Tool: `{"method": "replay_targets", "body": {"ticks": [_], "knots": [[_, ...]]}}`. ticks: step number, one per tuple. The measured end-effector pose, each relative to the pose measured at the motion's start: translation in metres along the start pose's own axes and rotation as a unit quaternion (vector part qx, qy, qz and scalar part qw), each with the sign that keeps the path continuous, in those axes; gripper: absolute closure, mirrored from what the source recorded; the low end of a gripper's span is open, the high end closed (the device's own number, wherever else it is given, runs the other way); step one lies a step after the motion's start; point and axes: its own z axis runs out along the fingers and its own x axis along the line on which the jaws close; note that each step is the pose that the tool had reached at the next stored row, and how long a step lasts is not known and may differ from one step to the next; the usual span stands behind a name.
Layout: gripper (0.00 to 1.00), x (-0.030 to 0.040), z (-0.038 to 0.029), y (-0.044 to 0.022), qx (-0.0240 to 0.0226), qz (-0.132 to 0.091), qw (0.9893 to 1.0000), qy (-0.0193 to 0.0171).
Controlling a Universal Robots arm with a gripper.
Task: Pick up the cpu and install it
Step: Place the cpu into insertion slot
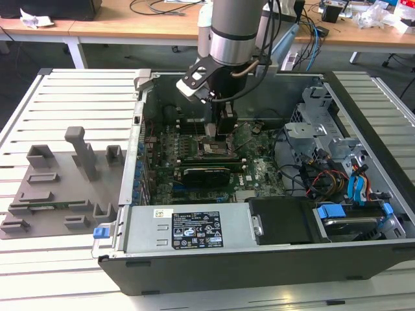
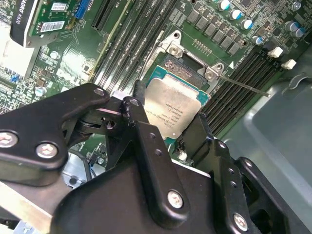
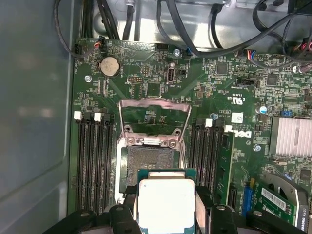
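Observation:
The cpu [image 3: 165, 201], a square chip with a silvery-grey top and a green rim, sits between the black fingers [image 3: 127, 207] of my gripper [image 3: 165, 207], which is shut on it. It hangs just above one edge of the open motherboard socket [image 3: 148, 163], whose metal load plate [image 3: 155, 114] is flipped up. In the second wrist view the cpu [image 2: 173, 105] lies over the socket frame [image 2: 195, 61], with a finger [image 2: 141, 114] on either side. In the exterior view the gripper [image 1: 217, 133] reaches down into the open computer case [image 1: 259, 259] over the socket [image 1: 214, 150].
Memory slots [image 3: 95, 161] flank the socket on both sides. A grey plastic tray [image 1: 58, 188] with upright holders lies at the exterior view's left. Cables [image 1: 324, 178] and a drive cage [image 1: 324, 123] fill the case's right side. A finned heatsink [image 3: 292, 136] stands nearby.

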Motion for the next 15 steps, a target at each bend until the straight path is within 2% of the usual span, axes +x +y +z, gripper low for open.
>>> {"method": "replay_targets", "body": {"ticks": [11, 15], "knots": [[0.45, 0.0005, 0.01, 0.0004, 0.0, 0.0, 1.0, 0.0], [0.45, 0.003, 0.0142, 0.0008, 0.0, 0.0, 1.0, 0.0]]}}
